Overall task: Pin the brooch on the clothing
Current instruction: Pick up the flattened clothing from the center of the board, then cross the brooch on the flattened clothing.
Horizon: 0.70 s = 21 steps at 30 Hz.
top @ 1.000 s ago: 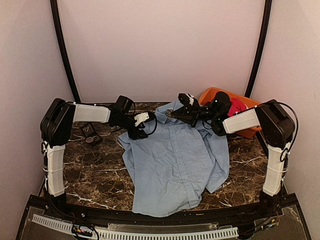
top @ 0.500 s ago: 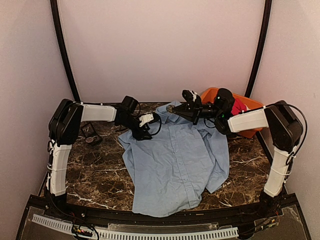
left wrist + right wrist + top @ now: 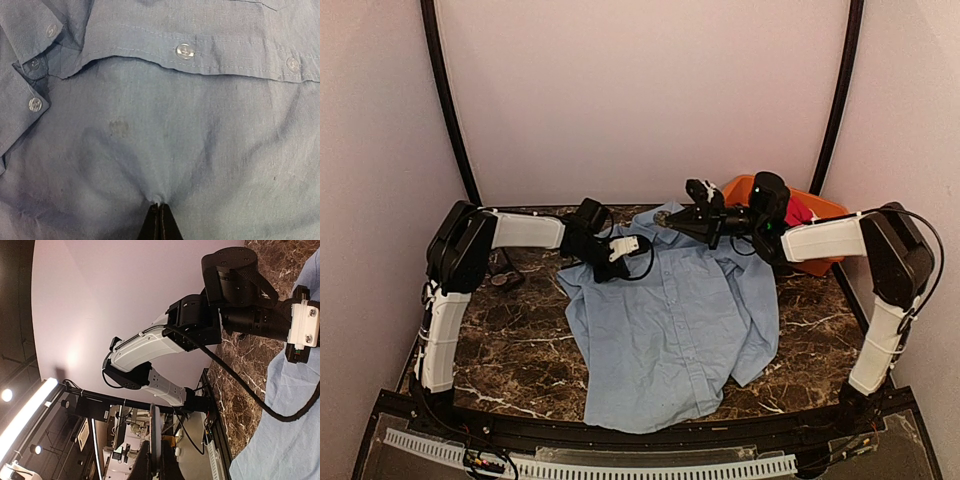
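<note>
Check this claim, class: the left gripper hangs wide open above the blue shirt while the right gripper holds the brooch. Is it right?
Not quite: the left gripper is shut, pinching a small fold of the blue shirt, as the left wrist view shows. The right gripper does hold the brooch.

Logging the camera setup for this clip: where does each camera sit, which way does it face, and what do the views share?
Top external: above and behind the bases, looking down on the table, shirt, left arm and right arm.
Left wrist: on the left arm, facing down at the shirt; the left gripper pinches fabric.
Right wrist: on the right arm, facing sideways toward the left arm; the right gripper holds the brooch edge-on.
Shared: the shirt shows in all three.
</note>
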Each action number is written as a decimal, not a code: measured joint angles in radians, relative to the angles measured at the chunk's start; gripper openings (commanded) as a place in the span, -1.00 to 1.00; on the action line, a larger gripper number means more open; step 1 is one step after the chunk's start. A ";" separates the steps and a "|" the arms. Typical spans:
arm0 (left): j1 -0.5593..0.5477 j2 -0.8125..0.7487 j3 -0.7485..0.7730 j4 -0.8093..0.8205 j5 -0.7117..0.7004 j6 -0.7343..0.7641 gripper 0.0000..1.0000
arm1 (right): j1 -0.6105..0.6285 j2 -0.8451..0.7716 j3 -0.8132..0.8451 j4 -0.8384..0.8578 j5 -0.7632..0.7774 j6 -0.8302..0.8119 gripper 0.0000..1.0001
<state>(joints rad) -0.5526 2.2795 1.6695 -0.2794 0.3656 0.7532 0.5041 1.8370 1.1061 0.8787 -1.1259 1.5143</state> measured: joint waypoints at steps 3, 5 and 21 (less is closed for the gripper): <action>0.000 0.000 0.000 0.000 0.008 -0.010 -0.99 | -0.001 -0.033 0.002 -0.064 -0.007 -0.051 -1.00; 0.000 0.000 0.000 -0.001 0.017 -0.023 -0.99 | -0.006 -0.053 0.010 -0.109 -0.023 -0.089 -1.00; 0.003 -0.360 -0.200 0.109 0.178 -0.201 -0.99 | -0.040 0.003 -0.102 0.364 -0.135 0.280 -1.00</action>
<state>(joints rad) -0.5491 1.9194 1.4693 -0.1707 0.5438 0.5526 0.4644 1.8400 1.0042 1.2430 -1.2610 1.7947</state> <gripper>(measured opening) 0.012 0.023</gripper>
